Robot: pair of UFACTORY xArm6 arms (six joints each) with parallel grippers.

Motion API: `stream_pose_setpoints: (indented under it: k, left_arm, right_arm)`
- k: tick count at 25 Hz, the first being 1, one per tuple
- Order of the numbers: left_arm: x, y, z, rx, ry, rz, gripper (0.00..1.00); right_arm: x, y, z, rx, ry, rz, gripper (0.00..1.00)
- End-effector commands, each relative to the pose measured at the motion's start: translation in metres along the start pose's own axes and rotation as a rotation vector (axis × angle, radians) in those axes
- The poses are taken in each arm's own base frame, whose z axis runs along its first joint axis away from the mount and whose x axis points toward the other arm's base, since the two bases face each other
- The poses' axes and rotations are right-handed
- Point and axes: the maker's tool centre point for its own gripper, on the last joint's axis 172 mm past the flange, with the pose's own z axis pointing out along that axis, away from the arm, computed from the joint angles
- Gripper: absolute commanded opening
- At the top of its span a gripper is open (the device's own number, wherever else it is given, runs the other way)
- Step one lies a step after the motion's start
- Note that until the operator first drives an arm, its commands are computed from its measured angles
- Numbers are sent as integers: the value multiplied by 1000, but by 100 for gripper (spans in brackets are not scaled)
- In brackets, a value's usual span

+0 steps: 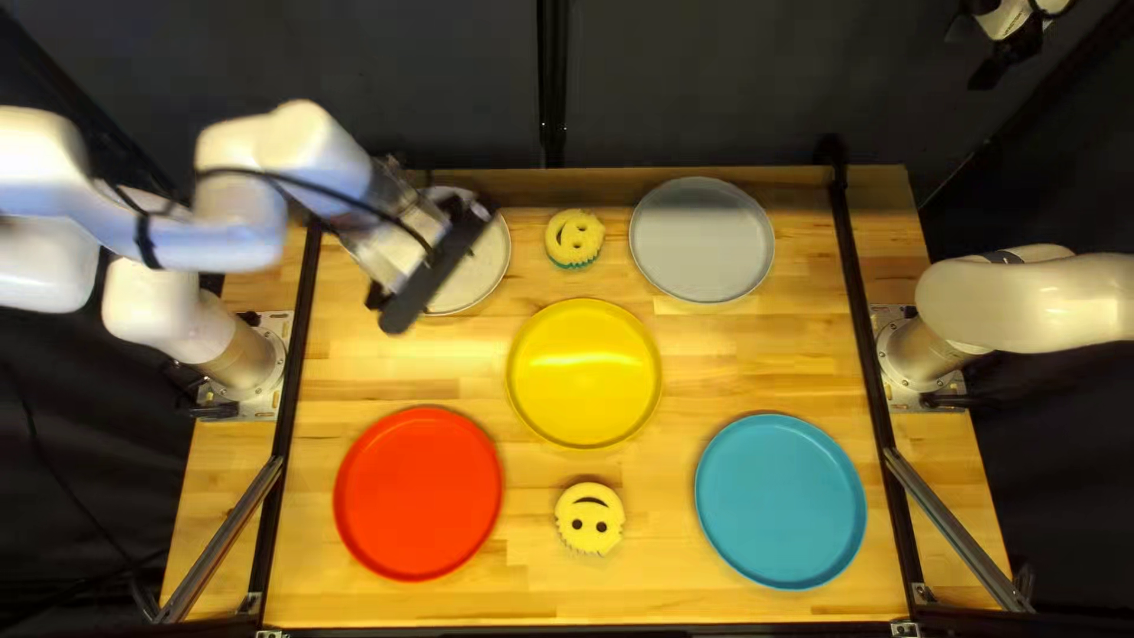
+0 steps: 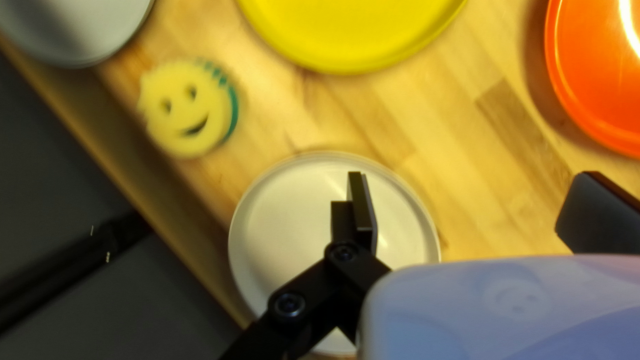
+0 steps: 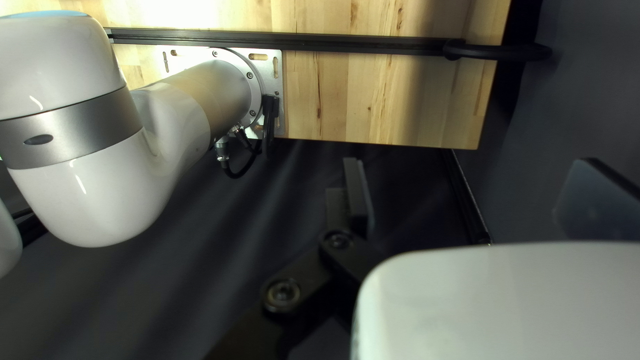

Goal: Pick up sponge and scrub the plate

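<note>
Starting near edge: two sponges and five plates, none named, so wrong pick or wrong plate is a real risk. Near sponge (image 1: 590, 518) sits between red plate (image 1: 418, 494) and blue plate (image 1: 781, 501), just beside yellow plate (image 1: 585, 373). Far sponge (image 1: 574, 238) lies between white plate (image 1: 481, 274) and gray plate (image 1: 702, 240), probably the target since left gripper (image 2: 477, 203) is closest to it. That gripper: fingers spread, nothing held, over white plate. Coming down from here likely knocks the white rim. Low sweep toward far sponge could shove it; an off-centre grip could tip or spin it. Scrubbing too hard may skid whichever plate. Right gripper (image 3: 477, 197): apart and empty, off past the table, low risk.

Looks: near sponge round, yellow, dark eyes and smile, bumpy along one side. Far sponge same smiley yellow, green layer showing at edge, seems soft, should squeeze easily.
</note>
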Motion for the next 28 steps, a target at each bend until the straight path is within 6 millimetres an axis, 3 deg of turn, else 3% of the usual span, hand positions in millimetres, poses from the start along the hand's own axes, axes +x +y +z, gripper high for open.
stream_pose_setpoints:
  k: [1,6,9,13,22,24,28]
  left_arm:
    - [35,10,11,18,5,64,100]
    - [77,22,38,-17,37,118,100]
    - [89,29,49,-73,53,152,100]
    - [98,38,57,-117,81,189,100]
    - [94,42,56,-147,79,204,100]
    - [92,38,48,-153,57,163,100]
    - [122,41,78,-178,23,171,100]
  right_arm:
    - [0,0,0,0,0,0,100]
    - [0,0,0,0,0,0,100]
    - [0,0,0,0,0,0,100]
    - [0,0,0,0,0,0,100]
    - [0,0,0,0,0,0,100]
    - [0,0,0,0,0,0,100]
    - [0,0,0,0,0,0,100]
